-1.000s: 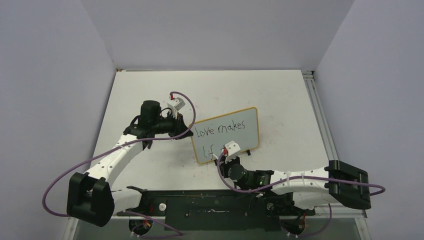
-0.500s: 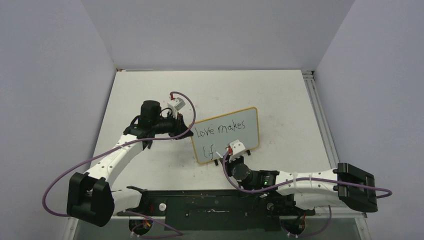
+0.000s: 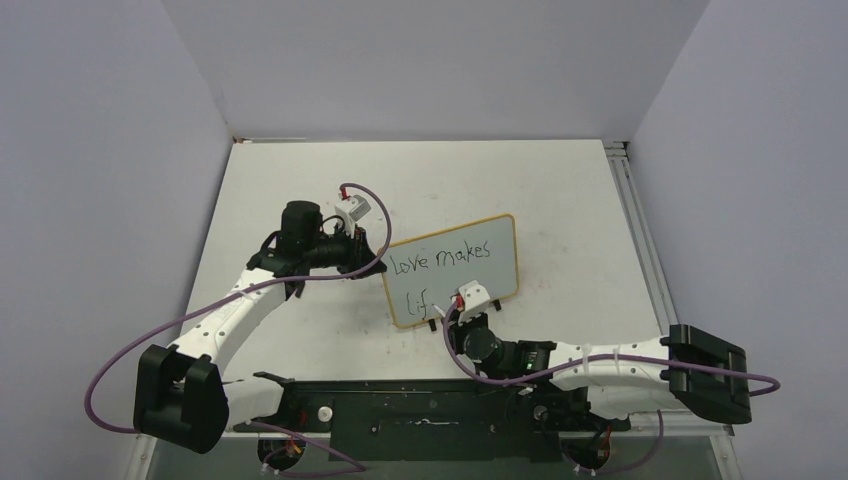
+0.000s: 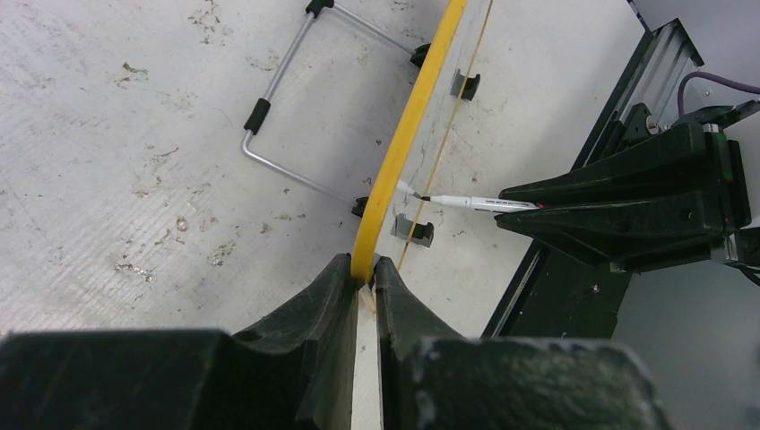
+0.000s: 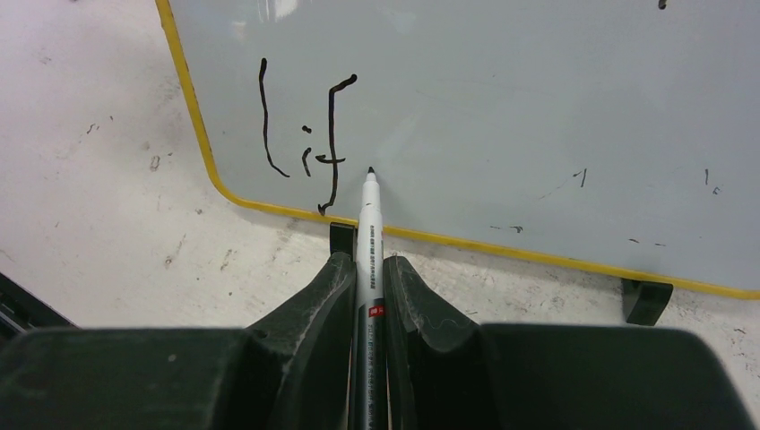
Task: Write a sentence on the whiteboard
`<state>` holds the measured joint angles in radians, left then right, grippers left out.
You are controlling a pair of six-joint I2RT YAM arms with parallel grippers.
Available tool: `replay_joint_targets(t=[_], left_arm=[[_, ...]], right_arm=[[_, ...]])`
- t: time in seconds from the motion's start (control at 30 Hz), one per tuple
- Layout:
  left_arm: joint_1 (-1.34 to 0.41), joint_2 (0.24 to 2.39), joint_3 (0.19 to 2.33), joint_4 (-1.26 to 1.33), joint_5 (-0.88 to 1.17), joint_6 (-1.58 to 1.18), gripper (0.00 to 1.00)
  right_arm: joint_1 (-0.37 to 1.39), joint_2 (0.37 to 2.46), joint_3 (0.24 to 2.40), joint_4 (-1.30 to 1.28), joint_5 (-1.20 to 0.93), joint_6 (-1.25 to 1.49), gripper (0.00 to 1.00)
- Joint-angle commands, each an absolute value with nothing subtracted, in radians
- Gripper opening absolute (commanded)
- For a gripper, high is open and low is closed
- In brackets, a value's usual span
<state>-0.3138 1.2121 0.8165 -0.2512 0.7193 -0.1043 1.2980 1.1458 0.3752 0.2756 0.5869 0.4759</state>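
The left claw (image 4: 363, 276) is clamped on the yellow side edge of the whiteboard (image 3: 497, 272), which stands on the table (image 3: 560, 190) ahead of it. The right claw (image 5: 367, 269) grips a marker (image 5: 369, 215) pointing forward, its tip at the board just right of the sentence (image 5: 331, 134), which reads "Love makes lif".

Left arm (image 3: 240, 305) reaches forward, right arm (image 3: 600, 365) stretches leftward; left gripper (image 4: 363, 269) and right gripper (image 5: 367, 260) both clamped tight.

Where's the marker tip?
Right wrist view: the marker, held by the right gripper, has its tip at the whiteboard just right of the written "lif", above the bottom edge.
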Motion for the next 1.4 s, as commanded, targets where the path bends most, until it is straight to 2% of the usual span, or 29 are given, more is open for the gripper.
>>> replay_joint_targets(t=[0.0,0.67,1.37], left_arm=[[-0.319,1.224,0.854,-0.247,0.72,-0.108,0.0],[-0.318,1.219,0.854,-0.249,0.721,-0.107,0.0],[-0.318,1.213,0.852,-0.25,0.722,-0.107,0.0]], right_arm=[[1.282,1.153,0.37,0.329,0.589,0.476,0.05],[1.262,1.09,0.368,0.252,0.622,0.486,0.05],[1.262,1.093,0.408,0.293,0.609,0.433,0.05]])
